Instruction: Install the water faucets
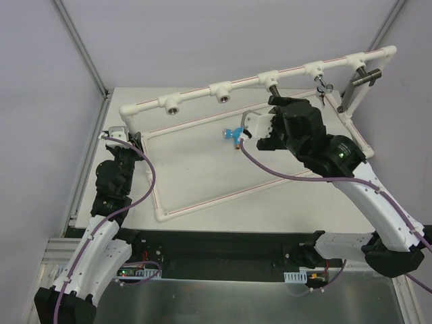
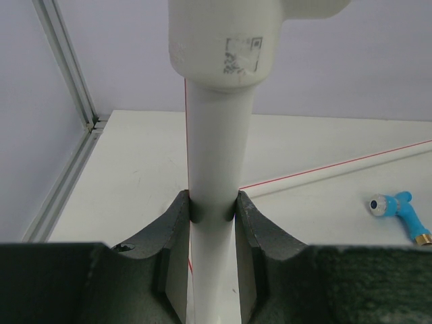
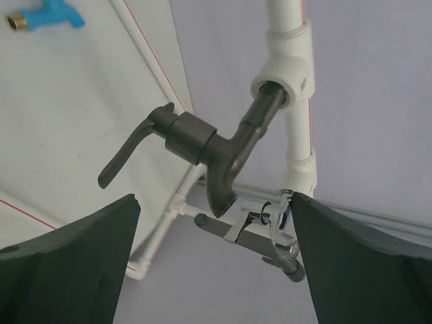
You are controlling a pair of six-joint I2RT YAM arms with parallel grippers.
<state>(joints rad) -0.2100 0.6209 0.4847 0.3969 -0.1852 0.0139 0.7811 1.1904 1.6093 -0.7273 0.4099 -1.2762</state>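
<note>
White tabletop [image 1: 202, 177], grey walls round it. At its edge the left claw [image 2: 212, 206] is clamped tight on an upright post of the white pipe frame [image 2: 214, 135]. The right claw [image 3: 212, 199] gapes wide w/ nothing in it. The dark grey faucet [image 3: 202, 143], threaded into a frame socket, sits just ahead betw. its fingers, untouched. The blue faucet [image 1: 233, 133] lies on the table just left of the right claw

Dark grey faucet [image 3: 209, 145] seated by its end in a white tee socket [image 3: 290, 77] of the pipe frame [image 3: 297, 135]. Lever out to the left, spout pointing down. Right gripper [image 3: 212, 202]: jaws wide apart either side of the spout, touching nothing. Chrome faucet [image 3: 260, 226] behind, lower. Blue faucet [image 3: 54, 13] lying on the table [image 3: 67, 101], top left, brass end showing.
</note>
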